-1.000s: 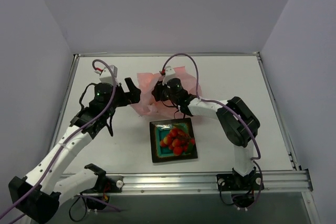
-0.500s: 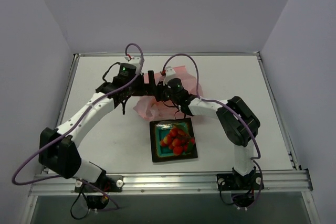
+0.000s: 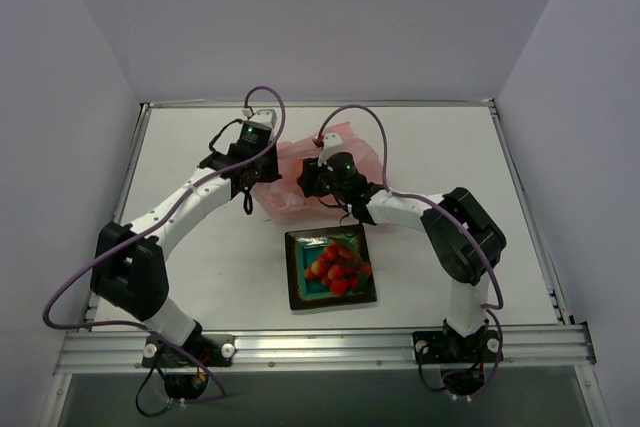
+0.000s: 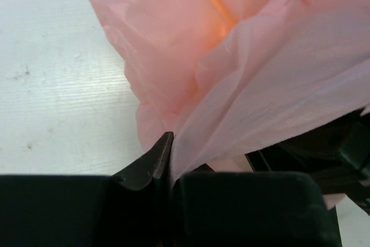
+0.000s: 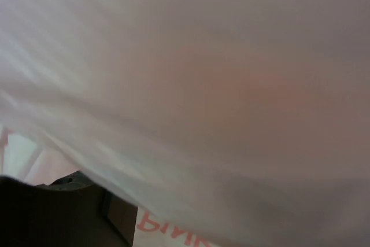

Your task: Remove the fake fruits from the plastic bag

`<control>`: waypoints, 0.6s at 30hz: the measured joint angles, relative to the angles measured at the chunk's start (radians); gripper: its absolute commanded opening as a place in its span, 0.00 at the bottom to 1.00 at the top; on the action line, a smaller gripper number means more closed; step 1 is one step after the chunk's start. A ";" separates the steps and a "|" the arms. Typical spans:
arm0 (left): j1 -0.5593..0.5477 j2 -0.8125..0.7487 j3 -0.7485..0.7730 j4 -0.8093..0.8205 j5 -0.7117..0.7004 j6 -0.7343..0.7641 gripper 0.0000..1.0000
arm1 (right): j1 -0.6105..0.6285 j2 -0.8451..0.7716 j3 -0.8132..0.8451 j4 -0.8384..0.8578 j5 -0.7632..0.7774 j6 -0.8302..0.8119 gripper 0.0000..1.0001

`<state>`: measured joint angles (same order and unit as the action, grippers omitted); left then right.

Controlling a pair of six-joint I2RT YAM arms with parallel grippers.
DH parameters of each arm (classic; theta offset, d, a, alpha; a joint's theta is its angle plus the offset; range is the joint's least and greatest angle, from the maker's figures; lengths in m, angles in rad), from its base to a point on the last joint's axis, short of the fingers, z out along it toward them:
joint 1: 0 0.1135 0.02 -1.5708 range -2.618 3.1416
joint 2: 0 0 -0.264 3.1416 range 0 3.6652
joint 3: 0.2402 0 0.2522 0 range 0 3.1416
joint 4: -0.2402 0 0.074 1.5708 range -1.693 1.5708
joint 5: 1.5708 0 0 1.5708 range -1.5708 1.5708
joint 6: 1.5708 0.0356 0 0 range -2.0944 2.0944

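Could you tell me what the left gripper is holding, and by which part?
The left gripper is shut on the plastic bag, pinching a fold of its thin film at the bag's left edge.

right pincer [image 3: 308, 179] lost in plastic bag [image 3: 283, 202], contents veiled (blurred)

- We see the white left arm [image 3: 175, 209] stretched forward and inward. Its black left gripper [image 4: 169, 151] has jaws pressed together, pinching the thin translucent pink plastic bag [image 4: 272, 85].
- The white right arm [image 3: 415, 210] is folded at the elbow and reaches left. The jaws of the black right gripper [image 3: 308, 179] are partly open.
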<state>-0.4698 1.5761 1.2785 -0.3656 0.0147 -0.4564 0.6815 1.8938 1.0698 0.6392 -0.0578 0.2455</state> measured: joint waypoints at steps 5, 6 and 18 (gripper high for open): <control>0.000 -0.062 -0.024 0.056 -0.112 -0.012 0.03 | 0.000 -0.058 -0.041 0.005 -0.019 0.019 0.12; 0.000 -0.076 -0.029 0.067 -0.129 -0.014 0.03 | 0.001 -0.068 -0.049 0.006 -0.023 0.020 0.13; -0.013 -0.151 -0.185 0.216 -0.191 -0.035 0.02 | 0.017 -0.138 -0.148 -0.001 0.074 0.065 0.25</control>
<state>-0.4831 1.4254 1.0931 -0.1501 -0.1761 -0.4911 0.6983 1.7561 0.9218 0.6380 0.0166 0.3107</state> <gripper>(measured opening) 0.028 0.460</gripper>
